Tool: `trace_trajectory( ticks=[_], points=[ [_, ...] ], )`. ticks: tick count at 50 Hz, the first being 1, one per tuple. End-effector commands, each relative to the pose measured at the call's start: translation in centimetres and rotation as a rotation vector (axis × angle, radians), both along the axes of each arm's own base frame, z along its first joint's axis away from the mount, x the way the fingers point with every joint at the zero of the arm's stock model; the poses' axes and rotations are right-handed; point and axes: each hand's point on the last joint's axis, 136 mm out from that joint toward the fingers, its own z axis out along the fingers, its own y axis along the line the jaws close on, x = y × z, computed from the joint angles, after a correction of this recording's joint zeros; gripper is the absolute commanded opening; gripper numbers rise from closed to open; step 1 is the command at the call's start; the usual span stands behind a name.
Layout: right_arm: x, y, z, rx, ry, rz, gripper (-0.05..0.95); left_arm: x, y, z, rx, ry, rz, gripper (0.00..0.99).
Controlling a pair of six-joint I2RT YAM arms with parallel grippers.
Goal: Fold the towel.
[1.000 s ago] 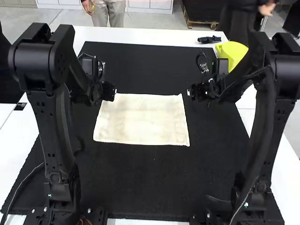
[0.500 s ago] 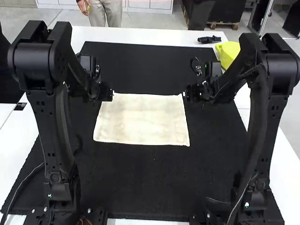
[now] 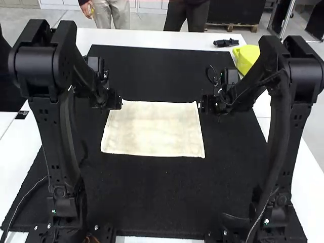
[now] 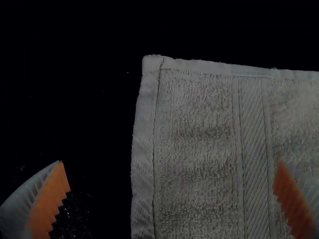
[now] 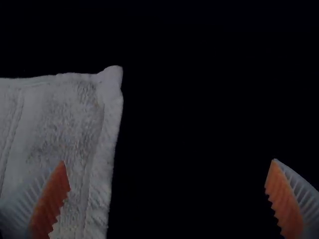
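Towel point(image 3: 154, 129) being seen spread flat on black mat point(image 3: 167, 197); no fold being shown, all folding being awaited. Left gripper point(image 4: 170, 162), right gripper point(image 5: 168, 161) being positioned wide open near far corners, nothing being gripped.

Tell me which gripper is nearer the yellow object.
Right. The right gripper is by the far right corner of the towel, toward the yellow object; the left gripper is by the far left corner, across the towel.
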Motion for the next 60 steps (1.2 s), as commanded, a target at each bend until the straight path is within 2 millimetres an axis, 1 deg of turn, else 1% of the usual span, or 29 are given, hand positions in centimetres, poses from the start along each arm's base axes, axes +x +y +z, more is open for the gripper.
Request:
trace_trajectory(
  ticks=[1,3,8,13,17,21,26,32,38,41,43,47,52,55,60],
  points=[
    [-0.2,3.2,2.5,0.064,-0.013,0.045,0.91,0.8,-0.2,0.4,0.003,-0.013,0.005,0.962],
    [-0.5,4.1,2.8,0.078,-0.003,0.071,0.91,0.7,-0.3,0.3,0.003,-0.012,0.002,0.962],
    [-0.7,5.7,3.2,0.086,-0.003,0.107,0.91,0.6,-0.4,-0.2,0.005,0.001,0.002,0.962],
    [-1.1,7.3,3.0,0.084,-0.001,0.143,0.91,0.7,-0.6,-0.5,0.005,0.002,-0.004,0.962],
    [-1.3,8.0,2.6,0.076,0.007,0.159,0.91,0.9,-0.8,-0.7,0.005,-0.002,-0.007,0.961],
    [-1.1,7.8,2.2,0.059,0.008,0.151,0.91,1.0,-0.8,-1.7,0.002,0.018,-0.007,0.961],
    [-0.4,6.5,1.6,0.024,0.004,0.128,0.91,1.5,-0.6,-2.6,0.003,0.036,-0.004,0.962],
    [0.1,5.5,1.0,0.006,0.009,0.109,0.91,1.4,-0.6,-3.2,0.003,0.085,-0.007,0.962],
    [0.0,5.0,-0.3,-0.02,0.026,0.109,0.91,1.3,-0.4,-3.4,0.001,0.092,-0.006,0.962],
    [0.5,4.5,-0.7,-0.031,0.021,0.094,0.91,1.1,-0.2,-3.5,0.0,0.097,-0.001,0.962],
    [0.5,4.2,-1.4,-0.049,0.027,0.106,0.91,1.1,-0.2,-3.6,-0.001,0.098,-0.001,0.962],
    [0.3,4.2,-2.4,-0.067,0.043,0.122,0.91,1.0,-0.1,-3.7,-0.001,0.1,0.001,0.962],
    [0.1,4.3,-3.2,-0.08,0.053,0.139,0.91,1.0,-0.3,-3.6,-0.009,0.099,-0.006,0.962],
    [0.0,4.4,-3.5,-0.09,0.054,0.152,0.91,1.0,-0.4,-3.7,-0.016,0.1,-0.012,0.962],
    [0.2,4.9,-3.2,-0.093,0.043,0.163,0.91,0.9,-0.5,-3.7,-0.019,0.1,-0.017,0.962]
  ],
)
